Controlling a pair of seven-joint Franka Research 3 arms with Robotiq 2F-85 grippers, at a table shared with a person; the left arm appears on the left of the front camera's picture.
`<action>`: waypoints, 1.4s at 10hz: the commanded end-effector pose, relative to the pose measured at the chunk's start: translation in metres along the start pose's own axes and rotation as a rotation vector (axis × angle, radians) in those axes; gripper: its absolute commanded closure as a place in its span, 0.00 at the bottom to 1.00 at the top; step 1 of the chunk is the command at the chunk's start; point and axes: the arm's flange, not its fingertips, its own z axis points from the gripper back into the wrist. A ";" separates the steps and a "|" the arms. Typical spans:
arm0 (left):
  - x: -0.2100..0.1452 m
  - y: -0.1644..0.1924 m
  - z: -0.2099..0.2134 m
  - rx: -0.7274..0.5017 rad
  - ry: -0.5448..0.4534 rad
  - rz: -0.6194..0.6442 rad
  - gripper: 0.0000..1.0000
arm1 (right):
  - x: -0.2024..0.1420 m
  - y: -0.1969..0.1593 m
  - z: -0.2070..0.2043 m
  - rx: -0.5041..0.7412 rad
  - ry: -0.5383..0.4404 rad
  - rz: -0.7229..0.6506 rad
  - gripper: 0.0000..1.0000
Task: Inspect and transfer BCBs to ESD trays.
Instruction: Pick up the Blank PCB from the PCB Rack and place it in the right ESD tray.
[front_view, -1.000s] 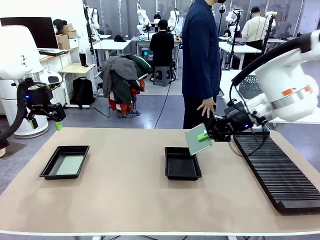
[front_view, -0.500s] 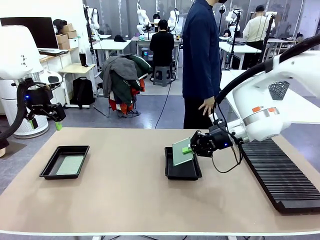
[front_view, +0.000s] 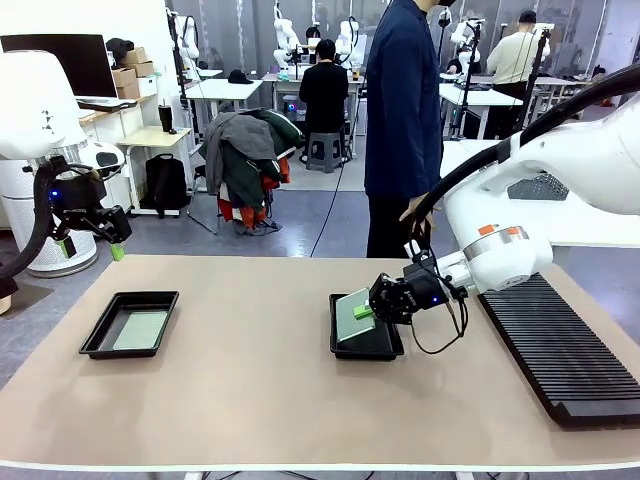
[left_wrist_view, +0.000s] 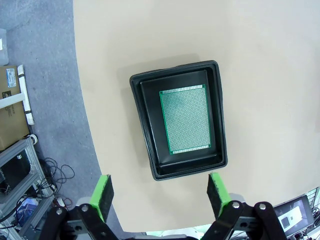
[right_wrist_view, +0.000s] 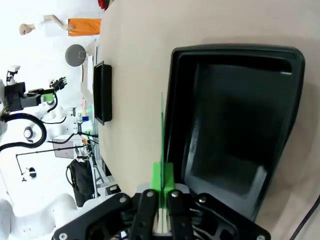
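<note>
My right gripper (front_view: 370, 311) is shut on one edge of a green BCB (front_view: 352, 313), which hangs tilted just over the middle ESD trays' black tray (front_view: 366, 351). In the right wrist view this board (right_wrist_view: 162, 125) stands edge-on between the green pads (right_wrist_view: 157, 176), beside the bare tray floor (right_wrist_view: 235, 115). A second BCB (front_view: 141, 330) lies flat in the left tray (front_view: 98, 338). My left gripper (front_view: 92, 243) hovers open high above the table's far left corner. Its wrist view looks straight down on that tray (left_wrist_view: 148, 125) and board (left_wrist_view: 186, 120), its own gripper (left_wrist_view: 160, 192) open and apart from both.
A long black ribbed rack (front_view: 550, 340) lies along the table's right side. A person in dark blue (front_view: 400, 120) stands at the far edge behind the middle tray, one hand (front_view: 414, 212) hanging near my right arm. Bare tan table lies between the two trays.
My right gripper has carried the board down and to the left, from up near the rack to low over the middle tray, and the board has tilted flatter. The left arm has stayed still.
</note>
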 end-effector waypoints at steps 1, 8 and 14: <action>-0.001 0.001 -0.003 -0.008 -0.009 -0.006 0.00 | 0.009 -0.005 -0.013 -0.033 -0.020 0.007 0.98; -0.001 0.001 -0.003 -0.008 -0.009 -0.006 0.00 | 0.014 -0.005 -0.014 -0.126 0.001 -0.033 0.98; -0.001 0.001 -0.003 -0.008 -0.009 -0.006 0.00 | 0.011 -0.012 -0.011 -0.078 -0.008 -0.025 0.98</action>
